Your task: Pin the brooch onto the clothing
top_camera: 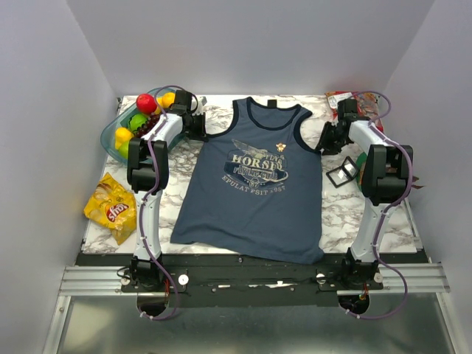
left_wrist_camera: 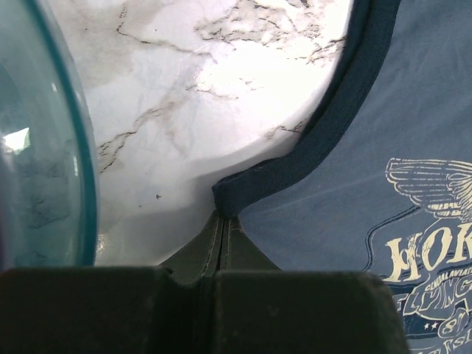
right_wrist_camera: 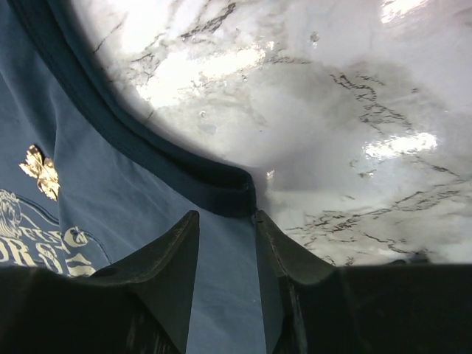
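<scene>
L gripper (left_wrist_camera: 221, 220) at far-left armhole of tank top (top_camera: 251, 206): fingers together, looks pinched on navy trim, near glass bowl (left_wrist_camera: 88, 177). Gold brooch (top_camera: 280, 147) sits on chest just above HORSES print, right of centre. Looks placed; can't tell if pin goes thru fabric. R gripper (right_wrist_camera: 226, 217) at far-right armhole, fingers apart either side of trim, nothing clamped. Judged: main step prob done. Left to do: free L side, pull both arms back.
</scene>
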### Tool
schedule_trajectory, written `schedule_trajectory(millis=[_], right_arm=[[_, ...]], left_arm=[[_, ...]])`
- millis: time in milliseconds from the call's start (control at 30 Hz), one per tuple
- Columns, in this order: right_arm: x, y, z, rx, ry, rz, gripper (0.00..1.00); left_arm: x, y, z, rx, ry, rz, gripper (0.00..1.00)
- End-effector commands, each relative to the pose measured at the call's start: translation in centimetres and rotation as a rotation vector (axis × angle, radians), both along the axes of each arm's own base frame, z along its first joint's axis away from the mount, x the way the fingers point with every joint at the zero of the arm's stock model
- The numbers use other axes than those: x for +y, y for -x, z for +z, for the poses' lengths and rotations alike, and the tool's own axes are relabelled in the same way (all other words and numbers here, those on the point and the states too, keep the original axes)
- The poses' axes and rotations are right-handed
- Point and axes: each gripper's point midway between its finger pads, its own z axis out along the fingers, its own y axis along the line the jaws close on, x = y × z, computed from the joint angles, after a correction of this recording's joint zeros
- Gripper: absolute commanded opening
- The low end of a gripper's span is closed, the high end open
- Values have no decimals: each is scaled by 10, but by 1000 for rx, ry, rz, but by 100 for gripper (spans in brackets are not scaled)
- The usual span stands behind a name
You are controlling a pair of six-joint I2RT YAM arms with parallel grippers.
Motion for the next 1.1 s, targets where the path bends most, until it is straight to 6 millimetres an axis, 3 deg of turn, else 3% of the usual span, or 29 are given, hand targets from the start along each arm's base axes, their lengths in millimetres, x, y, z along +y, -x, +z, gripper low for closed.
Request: schedule_trajectory(millis=[0, 367, 633, 1067], right_arm=[[5, 6, -17, 55, -32, 24, 44], [0, 5, -18, 117, 43, 17, 43], [-1, 4, -18, 131, 43, 12, 1], [-42, 22, -15, 152, 137, -93, 1]], left_arm=[[16, 5, -2, 29, -7, 44, 0], [14, 4, 6, 17, 7, 44, 0], [13, 4, 8, 15, 13, 41, 0], [43, 5, 3, 21, -41, 92, 0]])
